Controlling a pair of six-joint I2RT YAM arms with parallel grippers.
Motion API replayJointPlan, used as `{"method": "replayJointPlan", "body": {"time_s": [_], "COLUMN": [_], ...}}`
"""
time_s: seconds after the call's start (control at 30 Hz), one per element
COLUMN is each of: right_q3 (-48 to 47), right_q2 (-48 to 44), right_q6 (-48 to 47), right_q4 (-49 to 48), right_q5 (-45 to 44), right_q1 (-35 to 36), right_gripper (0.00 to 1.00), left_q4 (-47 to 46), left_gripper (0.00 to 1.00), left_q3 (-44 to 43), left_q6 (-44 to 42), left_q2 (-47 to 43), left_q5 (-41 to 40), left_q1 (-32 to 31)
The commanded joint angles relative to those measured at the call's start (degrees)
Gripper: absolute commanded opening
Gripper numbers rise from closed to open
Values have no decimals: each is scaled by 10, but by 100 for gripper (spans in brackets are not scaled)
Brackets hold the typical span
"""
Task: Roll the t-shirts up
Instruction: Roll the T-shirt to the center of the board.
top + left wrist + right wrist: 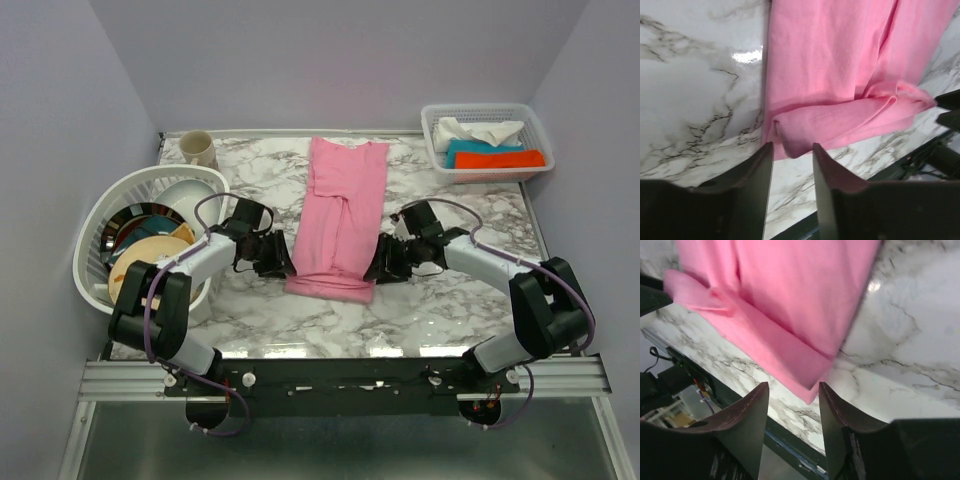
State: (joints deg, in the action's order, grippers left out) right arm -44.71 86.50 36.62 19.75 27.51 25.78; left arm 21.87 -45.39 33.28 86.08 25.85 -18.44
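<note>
A pink t-shirt (340, 215) lies folded into a long strip down the middle of the marble table, its near end turned over into a short fold (330, 287). My left gripper (283, 265) is open at the fold's left corner, which shows just past its fingertips in the left wrist view (790, 145). My right gripper (374, 266) is open at the fold's right corner, seen in the right wrist view (807, 385). Neither gripper holds the cloth (790, 305). The shirt also takes up part of the left wrist view (840, 65).
A white dish rack (100, 250) with plates stands at the left, a beige cup (198, 148) behind it. A white basket (487, 142) with folded cloths sits at the back right. The table's front edge (340, 350) runs just near the fold.
</note>
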Motion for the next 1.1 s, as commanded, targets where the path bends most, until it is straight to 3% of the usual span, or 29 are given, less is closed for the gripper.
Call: {"method": "replayJointPlan", "body": {"time_s": [0.0,0.17,0.3,0.33,0.4,0.47,0.57,0.73,0.9,1.07], "right_q3": [-85,-100,-95,-98,-103,-96,-57,61,80,96], "right_q2": [-46,-94,-111,-109,-105,-113,-147,-234,-259,-280], "right_q6": [-129,-349,-515,-570,-618,-690,-745,-765,-776,-791], "right_q4": [55,86,101,109,134,146,76,-69,-80,-60], "right_q5": [-16,21,87,97,119,115,71,1,-27,-10], "right_q1": [-6,-6,-4,-1,5,31,72,108,110,110], "right_gripper": [54,49,43,42,41,49,52,57,57,57], "left_q4": [86,109,114,118,121,120,58,-140,-289,-287], "left_gripper": [52,55,53,53,54,57,63,64,64,63], "left_q3": [-56,-81,-71,-68,-45,-13,60,168,249,264], "left_q6": [-73,-201,-392,-478,-546,-648,-747,-791,-805,-835], "left_q2": [-28,-64,-112,-122,-153,-179,-223,-272,-270,-240], "left_q5": [-39,2,108,123,131,125,84,13,-39,-33], "left_q1": [9,9,8,7,-6,-19,-59,-119,-163,-181]}}
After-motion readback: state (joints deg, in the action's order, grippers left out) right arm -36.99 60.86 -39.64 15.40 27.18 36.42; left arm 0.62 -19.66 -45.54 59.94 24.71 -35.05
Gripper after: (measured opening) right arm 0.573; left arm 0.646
